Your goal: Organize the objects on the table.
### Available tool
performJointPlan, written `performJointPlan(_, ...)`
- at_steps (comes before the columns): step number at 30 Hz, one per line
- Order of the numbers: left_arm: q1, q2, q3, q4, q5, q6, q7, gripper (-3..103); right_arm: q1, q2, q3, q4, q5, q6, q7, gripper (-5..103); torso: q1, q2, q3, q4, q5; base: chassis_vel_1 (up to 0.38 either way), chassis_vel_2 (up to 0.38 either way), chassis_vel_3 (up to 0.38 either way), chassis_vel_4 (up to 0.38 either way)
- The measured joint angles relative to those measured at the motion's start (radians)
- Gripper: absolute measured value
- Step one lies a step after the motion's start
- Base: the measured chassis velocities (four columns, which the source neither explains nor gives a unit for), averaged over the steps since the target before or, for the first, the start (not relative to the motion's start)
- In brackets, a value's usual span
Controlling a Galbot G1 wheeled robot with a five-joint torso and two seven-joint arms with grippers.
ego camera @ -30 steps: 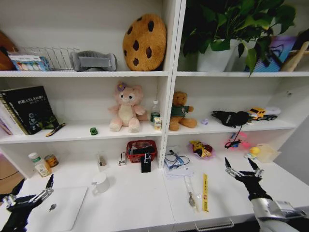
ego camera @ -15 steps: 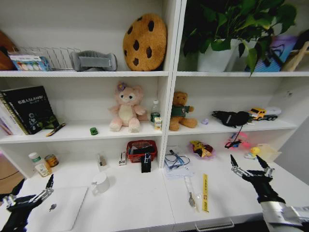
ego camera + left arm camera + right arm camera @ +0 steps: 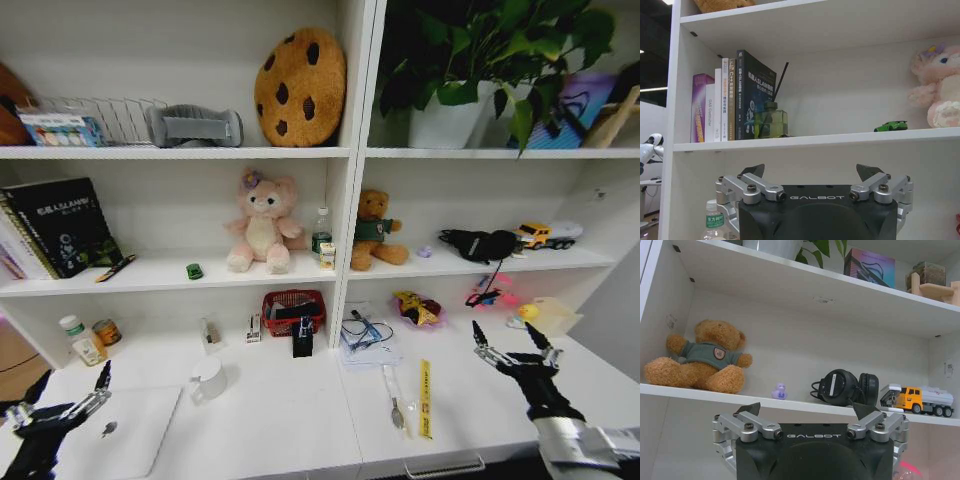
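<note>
At the lower left of the head view, the closed silver laptop (image 3: pixel 118 432) is lying flat on the long white bench (image 3: pixel 290 420), with the left tool (image 3: pixel 62 408) hovering wide at its near-left corner. It looks stiff, heavy and slippery; gripping a thin edge seems best. The tiny green toy car (image 3: pixel 194 271) is sitting on the middle shelf. The right tool (image 3: pixel 512 345) is hanging wide at lower right, holding nothing.
</note>
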Motion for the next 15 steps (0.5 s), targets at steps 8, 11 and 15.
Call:
performJointPlan(8,0.0,0.0,0.0,0.0,0.0,0.0,0.0,100,0.001,0.0,-0.001,-0.001,-0.001,-0.001,0.0,100,0.0,0.0,0.0,0.0,0.0,0.0,0.0,0.0,0.0)
performJointPlan(11,0.0,0.0,0.0,0.0,0.0,0.0,0.0,100,0.001,0.0,-0.001,-0.001,-0.001,-0.001,0.0,100,0.0,0.0,0.0,0.0,0.0001,0.0,0.0,0.0,0.0)
performJointPlan(15,0.0,0.0,0.0,0.0,0.0,0.0,0.0,100,0.001,0.0,-0.001,-0.002,-0.001,-0.001,0.0,100,0.0,0.0,0.0,0.0,0.0001,0.048,0.054,-0.035,-0.03)
